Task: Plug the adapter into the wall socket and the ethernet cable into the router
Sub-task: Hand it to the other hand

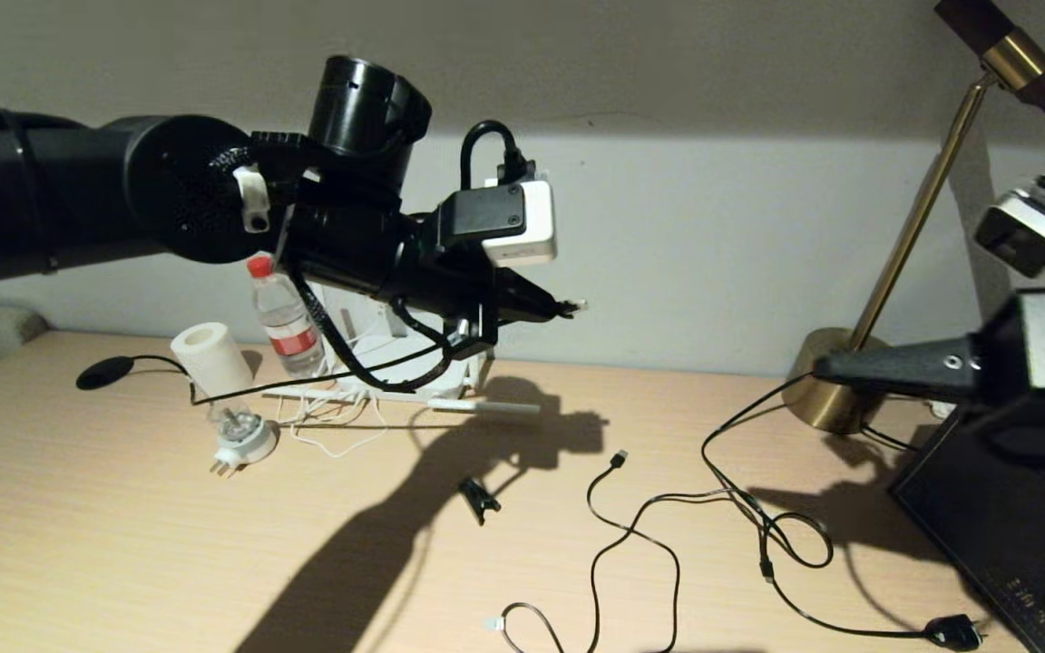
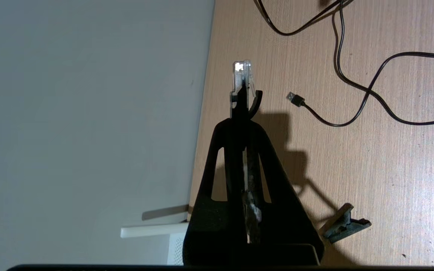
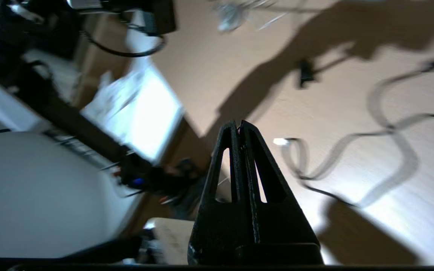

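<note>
Left gripper (image 2: 242, 109) fingers clamped on ethernet cable (image 2: 242, 77), clear plug jutting past tips, above surface (image 1: 123, 544). Router (image 1: 395, 358) behind fingers, under arm. Square plug to port, push straight. Right gripper (image 3: 239, 126) fingers pressed together, empty.

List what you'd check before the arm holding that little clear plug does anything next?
1. Left pincer shut on the ethernet cable: ok.
2. Clear connector sticks out past the tips: ok.
3. Connector in the router: not ok, held in the air.
4. Router's port visible: cannot tell, the arm hides it.
5. Right pincer shut and empty, off to the side: ok.
6. Adapter plugged in: cannot tell.
</note>
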Robot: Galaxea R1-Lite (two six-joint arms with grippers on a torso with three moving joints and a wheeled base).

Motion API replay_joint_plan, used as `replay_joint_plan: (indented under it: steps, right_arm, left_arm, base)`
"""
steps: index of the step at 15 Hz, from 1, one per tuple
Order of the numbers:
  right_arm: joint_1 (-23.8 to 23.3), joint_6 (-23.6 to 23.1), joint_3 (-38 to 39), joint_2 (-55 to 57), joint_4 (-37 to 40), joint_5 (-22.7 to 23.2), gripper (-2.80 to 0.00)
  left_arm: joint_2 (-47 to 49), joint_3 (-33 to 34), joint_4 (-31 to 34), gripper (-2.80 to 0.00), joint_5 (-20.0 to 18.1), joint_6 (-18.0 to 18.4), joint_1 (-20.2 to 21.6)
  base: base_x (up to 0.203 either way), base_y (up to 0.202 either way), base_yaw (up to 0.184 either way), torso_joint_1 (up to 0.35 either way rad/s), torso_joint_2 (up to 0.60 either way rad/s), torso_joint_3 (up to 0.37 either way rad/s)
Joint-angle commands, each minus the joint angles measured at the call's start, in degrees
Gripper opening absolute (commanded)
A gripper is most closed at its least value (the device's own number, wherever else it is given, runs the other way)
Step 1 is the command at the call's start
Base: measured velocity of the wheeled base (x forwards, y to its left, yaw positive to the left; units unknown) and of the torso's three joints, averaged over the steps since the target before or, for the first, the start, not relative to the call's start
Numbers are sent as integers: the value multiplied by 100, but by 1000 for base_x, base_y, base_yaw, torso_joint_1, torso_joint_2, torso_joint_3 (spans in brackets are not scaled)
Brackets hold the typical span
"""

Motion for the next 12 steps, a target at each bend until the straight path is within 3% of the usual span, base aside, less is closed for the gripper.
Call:
replay_joint_plan:
  steps: [1, 4, 5, 8, 12]
  right_arm:
    - [617, 395, -780, 1204, -100, 134, -280]
    - [934, 617, -1195, 1531, -166, 162, -280]
    - [969, 606, -1270, 1615, -167, 155, 0]
    - [1024, 574, -1455, 1972, -252, 122, 0]
    - [1148, 437, -1452, 2050, -418, -264, 0]
  left_arm:
    - [-151, 47, 7, -280, -9, 36, -187]
    - [-321, 461, -185, -280, -9, 36, -249]
    - [-431, 741, -344, -280, -17, 33, -248]
    - [-823, 1394, -656, -280, -34, 26, -234]
    - [-832, 1416, -709, -280, -47, 32, -251]
  base:
    - [0, 0, 0, 0, 0, 0]
    - [0, 0, 0, 0, 0, 0]
    - [0, 0, 0, 0, 0, 0]
    - [0, 0, 0, 0, 0, 0]
    - [0, 0, 0, 0, 0, 0]
